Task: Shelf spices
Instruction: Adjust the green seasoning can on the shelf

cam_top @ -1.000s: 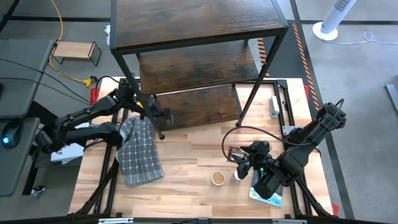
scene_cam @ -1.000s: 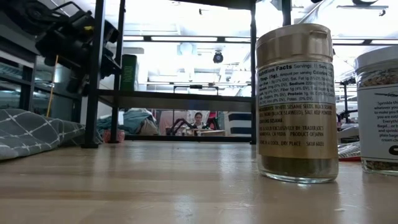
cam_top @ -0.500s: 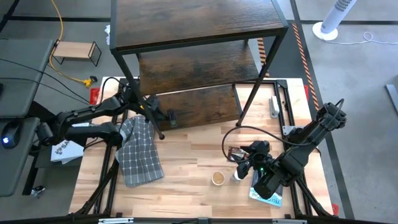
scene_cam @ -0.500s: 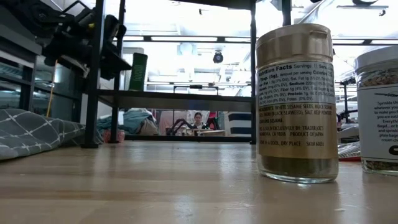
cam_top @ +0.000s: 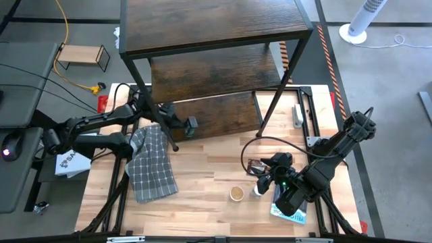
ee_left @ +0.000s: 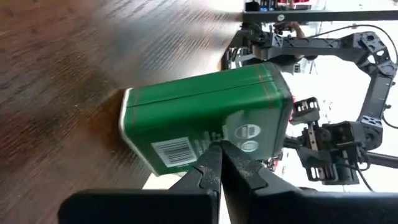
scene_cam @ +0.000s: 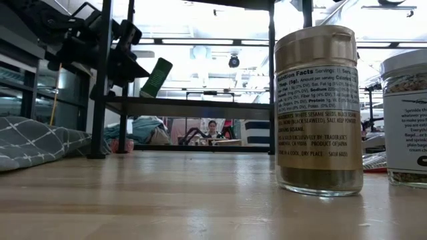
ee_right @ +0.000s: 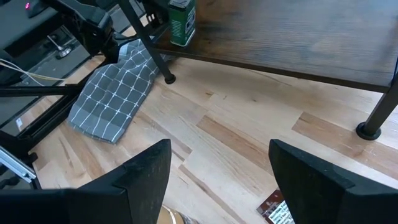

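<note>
tipping a green tin on the lowest shelf board

leaning over at the left of the frame, the green tin [scene_cam: 155, 77] sits on the shelf [cam_top: 223, 111] bottom board, one lower edge down. the left gripper [cam_top: 177, 123] has its fingers pressed together, tips against the tin's side. at lower right the right gripper [cam_top: 266, 177] hangs with jaws apart, empty, above a gold-capped jar [scene_cam: 319, 110] and a white-capped jar [scene_cam: 404, 120].
</note>
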Controlling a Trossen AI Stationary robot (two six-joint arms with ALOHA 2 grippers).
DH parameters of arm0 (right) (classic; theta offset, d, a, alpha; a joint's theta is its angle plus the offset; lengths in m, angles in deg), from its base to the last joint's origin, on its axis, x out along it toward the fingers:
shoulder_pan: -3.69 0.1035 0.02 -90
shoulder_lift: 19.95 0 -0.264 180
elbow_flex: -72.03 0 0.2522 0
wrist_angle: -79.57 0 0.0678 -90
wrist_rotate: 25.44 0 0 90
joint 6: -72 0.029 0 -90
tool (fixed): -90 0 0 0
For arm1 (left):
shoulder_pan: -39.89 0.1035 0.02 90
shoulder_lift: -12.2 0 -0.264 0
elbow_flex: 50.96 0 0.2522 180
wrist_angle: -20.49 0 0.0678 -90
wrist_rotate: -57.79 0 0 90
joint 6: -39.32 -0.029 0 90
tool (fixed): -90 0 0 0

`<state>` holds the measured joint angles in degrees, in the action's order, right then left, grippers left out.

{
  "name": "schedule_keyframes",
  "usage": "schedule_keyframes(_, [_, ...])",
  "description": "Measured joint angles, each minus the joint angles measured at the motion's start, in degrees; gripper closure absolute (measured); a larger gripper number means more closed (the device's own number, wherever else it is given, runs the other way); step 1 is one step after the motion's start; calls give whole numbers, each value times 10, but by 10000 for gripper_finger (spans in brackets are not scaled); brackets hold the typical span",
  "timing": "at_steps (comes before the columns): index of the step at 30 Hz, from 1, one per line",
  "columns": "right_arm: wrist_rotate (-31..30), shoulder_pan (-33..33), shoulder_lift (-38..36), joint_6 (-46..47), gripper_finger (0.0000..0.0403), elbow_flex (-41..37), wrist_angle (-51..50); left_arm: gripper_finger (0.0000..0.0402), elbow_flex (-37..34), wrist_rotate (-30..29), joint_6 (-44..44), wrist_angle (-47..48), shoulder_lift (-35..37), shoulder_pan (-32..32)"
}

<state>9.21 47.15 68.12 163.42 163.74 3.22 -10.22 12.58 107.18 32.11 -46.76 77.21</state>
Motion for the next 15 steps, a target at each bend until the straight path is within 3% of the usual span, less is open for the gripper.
schedule_keyframes(7, [0,0,0,0,137,0,0,401,0,-32,-69,128,2,0])
schedule_keyframes(15, [-2,0,0,0,137,0,-1,401,0,-75,-75,128,17,0])
